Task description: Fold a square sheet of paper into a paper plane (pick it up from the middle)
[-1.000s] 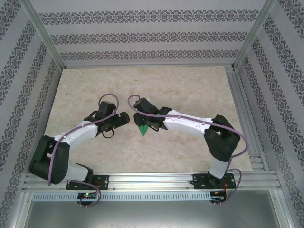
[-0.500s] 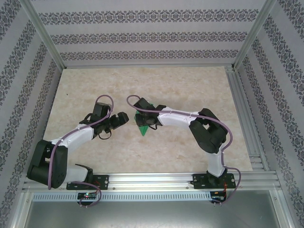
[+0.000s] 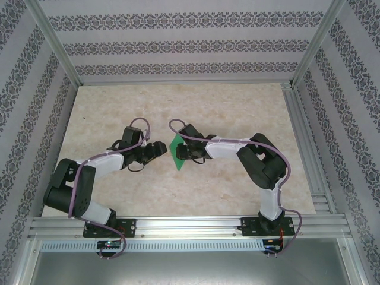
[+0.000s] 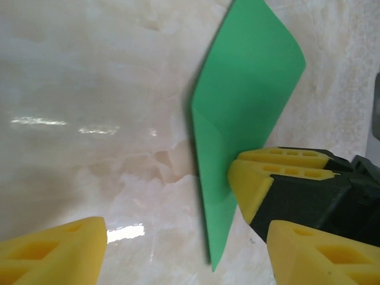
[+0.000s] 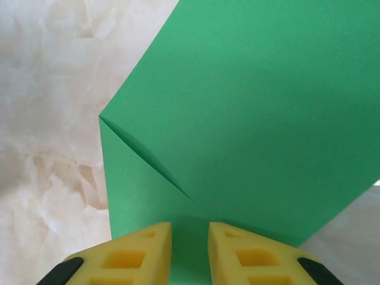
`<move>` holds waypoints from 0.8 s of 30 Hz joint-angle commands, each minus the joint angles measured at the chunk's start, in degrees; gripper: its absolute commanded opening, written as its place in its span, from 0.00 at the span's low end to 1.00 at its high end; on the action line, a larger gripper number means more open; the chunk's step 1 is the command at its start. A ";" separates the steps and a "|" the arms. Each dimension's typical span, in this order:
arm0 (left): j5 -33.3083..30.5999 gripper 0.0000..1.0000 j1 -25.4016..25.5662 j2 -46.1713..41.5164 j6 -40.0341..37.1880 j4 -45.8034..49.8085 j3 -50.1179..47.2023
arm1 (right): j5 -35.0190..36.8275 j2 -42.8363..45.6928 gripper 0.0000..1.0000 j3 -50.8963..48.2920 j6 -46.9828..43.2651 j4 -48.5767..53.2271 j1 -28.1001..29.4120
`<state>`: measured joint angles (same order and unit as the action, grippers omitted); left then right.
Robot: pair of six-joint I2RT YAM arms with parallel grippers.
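Observation:
The square sheet of paper (image 3: 177, 153) is bright green with a diagonal crease and lies on the table's middle. My right gripper (image 3: 184, 151) is slightly open over it. In the right wrist view the sheet (image 5: 249, 107) lies on the table under and beyond the yellow fingertips (image 5: 133, 255). My left gripper (image 3: 161, 148) hovers just left of the sheet, jaws open. In the left wrist view the paper (image 4: 243, 113) lies ahead with its lower tip between my left gripper's (image 4: 187, 252) fingers, untouched. The right gripper's yellow fingers (image 4: 261, 181) press on its right side.
The marble-patterned table (image 3: 237, 107) is bare around the arms. Patterned walls and aluminium posts (image 3: 53, 44) close it in. A rail (image 3: 190, 225) runs along the near edge by the arm bases.
My left gripper has moved right, closer to the paper, and its jaws have narrowed somewhat. The right arm has shifted and the sheet now lies less covered by it.

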<state>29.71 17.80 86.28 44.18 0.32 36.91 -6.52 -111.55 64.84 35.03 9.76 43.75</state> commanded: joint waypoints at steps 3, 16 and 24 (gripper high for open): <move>4.74 0.65 1.77 4.06 1.05 -6.90 2.71 | -8.10 1.25 0.24 -6.13 1.27 -9.21 -2.57; 3.16 0.46 3.47 11.47 1.38 -7.09 6.49 | -12.37 1.42 0.21 -10.50 0.67 -13.80 -5.70; 3.40 0.43 4.36 14.67 1.73 -6.20 9.27 | -12.11 0.64 0.20 -10.25 0.39 -13.28 -5.69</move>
<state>33.58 21.21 100.12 45.58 -5.08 44.38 -19.46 -110.08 55.75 36.10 -5.45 38.48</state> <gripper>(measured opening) 0.433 0.205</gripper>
